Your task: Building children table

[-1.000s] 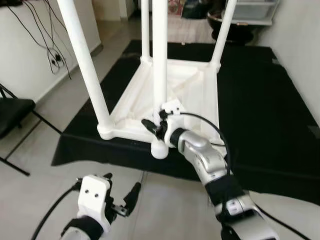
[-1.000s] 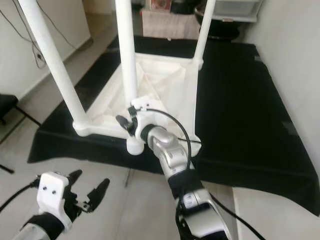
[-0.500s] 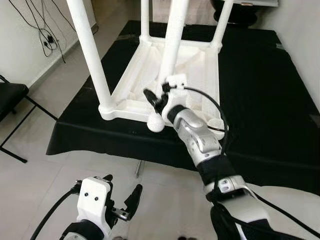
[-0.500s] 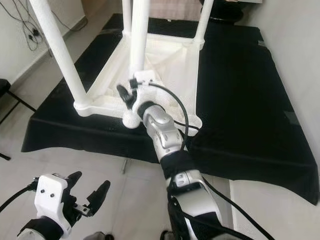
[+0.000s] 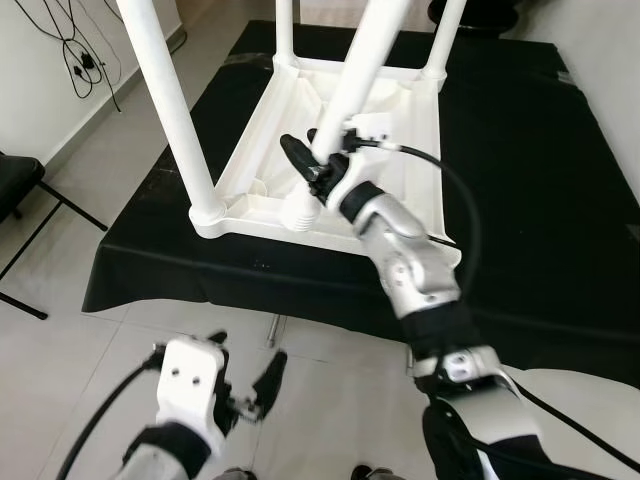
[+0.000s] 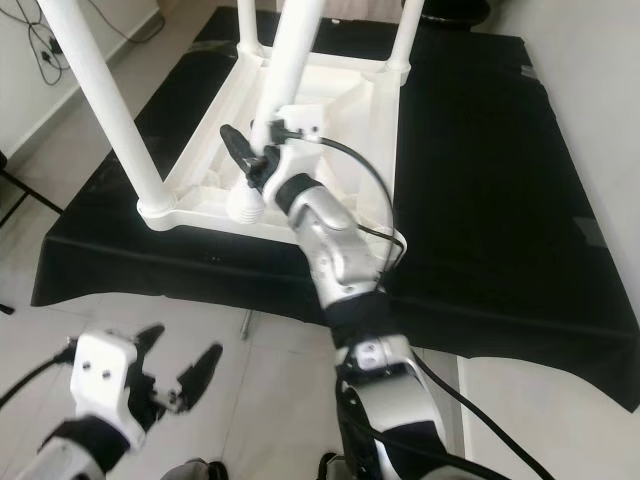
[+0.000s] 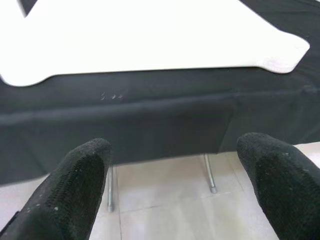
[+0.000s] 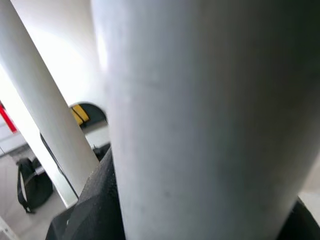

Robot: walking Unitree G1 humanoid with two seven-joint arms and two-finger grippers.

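The loose white table leg (image 5: 345, 95) leans tilted over the upturned tabletop (image 5: 395, 120), clamped in the right pincer (image 5: 312, 170); the left pincer (image 6: 178, 385) hangs spread wide, holding nothing.

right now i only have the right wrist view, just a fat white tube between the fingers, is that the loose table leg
Observer: Yes. The right gripper is shut on the fourth table leg, which leans tilted over the upside-down white tabletop.
Operator: is its end in the socket
Observer: No. The threaded end hangs at the tabletop's near edge, between the two near corners.
Operator: other legs in
Observer: Three stand upright in their corners; the near-left leg is closest to you.
Operator: left arm doing anything
Observer: The left gripper is open, a little above table height in front of the black-covered table.
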